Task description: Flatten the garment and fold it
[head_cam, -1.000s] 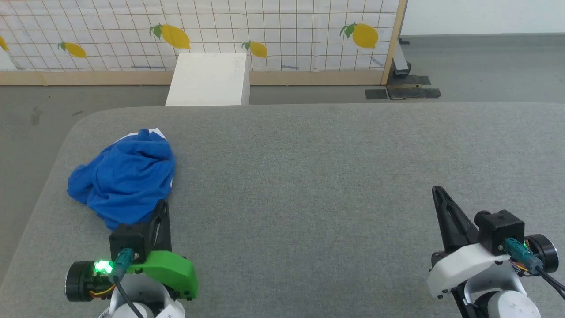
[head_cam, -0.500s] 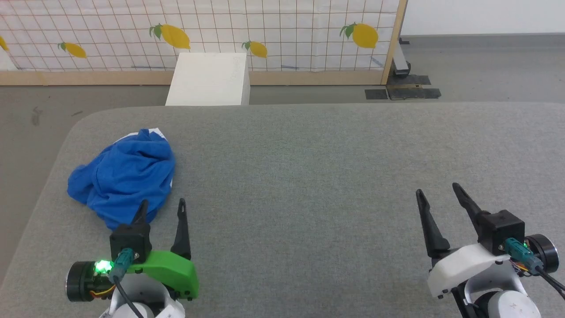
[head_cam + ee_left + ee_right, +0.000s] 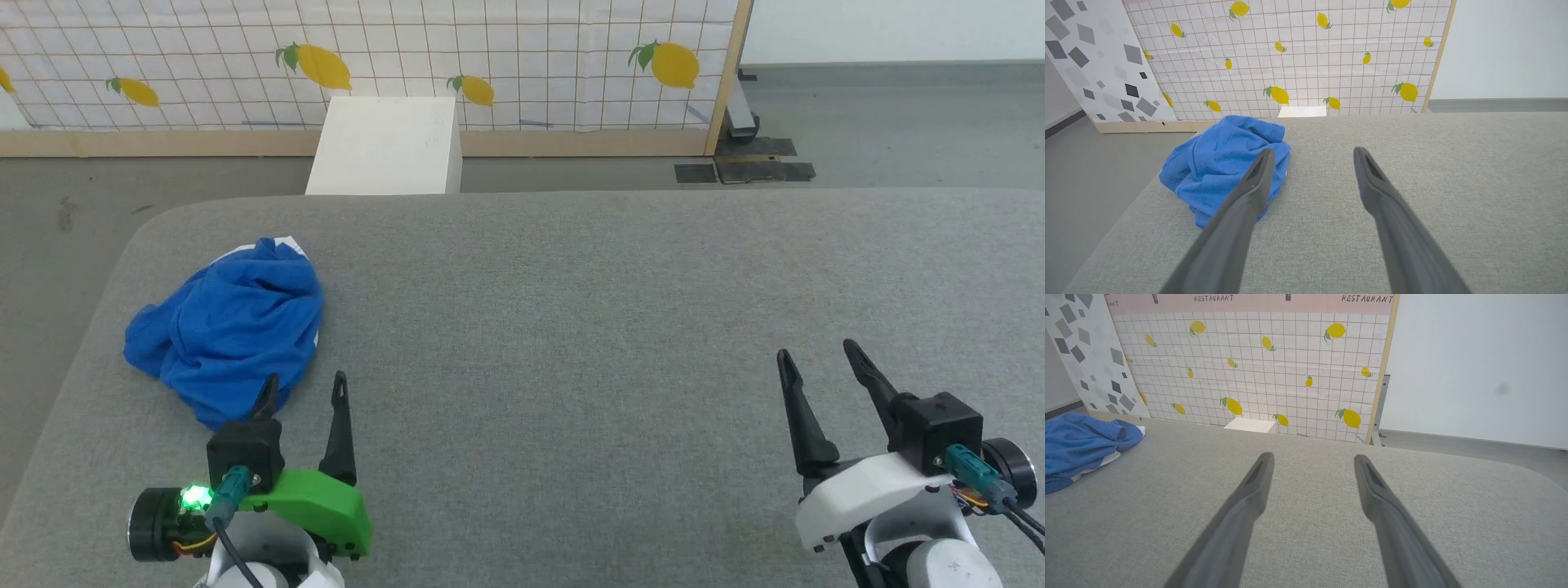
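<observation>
Left gripper (image 3: pixel 304 377), head view: both dark fingers spread wide, nothing between them. It sits at the bench's (image 3: pixel 571 286) near-left corner area, fingers pointing toward the far edge. Its outer fingertip lines up with the garment's (image 3: pixel 229 327) near hem; cannot tell if they touch.
Right gripper (image 3: pixel 816 349), same view: fingers also spread wide and empty, near the bench's near-right corner, well apart from the garment.
Garment: crumpled blue heap on the left part of the bench, close to the left edge and nearer the far-left corner than the middle. A sliver of white shows at its far side. Not flattened, not folded.
Beyond the far edge: a white box (image 3: pixel 388 147) on the grey floor, against a lemon-print panel (image 3: pixel 490 49).

Left wrist view: left gripper (image 3: pixel 1314 150) gapes wide over bare grey bench fabric (image 3: pixel 1453 183). Garment (image 3: pixel 1220 159) lies bunched ahead and to the left; the left-hand finger crosses in front of its near edge. Contact unclear.

Right wrist view: right gripper (image 3: pixel 1313 455) wide, empty, above bare bench (image 3: pixel 1412 498). Garment (image 3: pixel 1077 441) shows at this view's left edge, blue with a white strip underneath, well apart from the fingers. White box (image 3: pixel 1249 424) sits past the bench's far edge.
</observation>
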Robot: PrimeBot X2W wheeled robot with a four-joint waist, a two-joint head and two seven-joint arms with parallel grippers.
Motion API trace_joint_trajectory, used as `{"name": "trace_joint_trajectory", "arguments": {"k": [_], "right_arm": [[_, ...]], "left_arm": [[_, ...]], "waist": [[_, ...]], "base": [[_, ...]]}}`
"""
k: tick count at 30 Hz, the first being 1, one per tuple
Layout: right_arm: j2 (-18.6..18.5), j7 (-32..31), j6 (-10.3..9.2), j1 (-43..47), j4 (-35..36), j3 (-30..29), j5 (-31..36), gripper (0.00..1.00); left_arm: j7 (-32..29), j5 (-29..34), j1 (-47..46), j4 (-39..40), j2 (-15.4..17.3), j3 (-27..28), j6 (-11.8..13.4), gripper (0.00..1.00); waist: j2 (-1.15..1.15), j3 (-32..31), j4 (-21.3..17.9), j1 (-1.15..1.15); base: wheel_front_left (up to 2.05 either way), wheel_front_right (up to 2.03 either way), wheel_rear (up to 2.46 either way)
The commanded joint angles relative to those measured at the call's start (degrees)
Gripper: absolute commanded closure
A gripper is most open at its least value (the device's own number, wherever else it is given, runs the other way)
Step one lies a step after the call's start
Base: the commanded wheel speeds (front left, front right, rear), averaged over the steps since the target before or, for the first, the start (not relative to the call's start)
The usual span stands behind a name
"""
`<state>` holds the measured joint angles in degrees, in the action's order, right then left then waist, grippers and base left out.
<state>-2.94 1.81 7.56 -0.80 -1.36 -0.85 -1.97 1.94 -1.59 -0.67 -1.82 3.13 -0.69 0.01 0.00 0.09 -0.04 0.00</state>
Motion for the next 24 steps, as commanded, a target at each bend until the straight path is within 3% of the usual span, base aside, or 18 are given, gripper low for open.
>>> {"name": "trace_joint_trajectory", "arguments": {"k": [1,24], "right_arm": [[0.0,0.7,-0.01,0.7,-0.3,-0.2,-0.7,0.0],[0.0,3.6,-0.03,1.4,-2.0,-1.4,-3.2,0.0]], "left_arm": [[0.6,-0.4,-0.2,-0.3,0.0,0.0,-0.4,0.0],[3.5,-1.4,-0.5,-2.5,0.0,-0.5,-1.1,0.0]], "waist": [[0.0,0.0,0.0,0.0],[0.0,0.2,0.0,0.0]], "base": [[0.0,0.0,0.0],[0.0,0.0,0.0]]}}
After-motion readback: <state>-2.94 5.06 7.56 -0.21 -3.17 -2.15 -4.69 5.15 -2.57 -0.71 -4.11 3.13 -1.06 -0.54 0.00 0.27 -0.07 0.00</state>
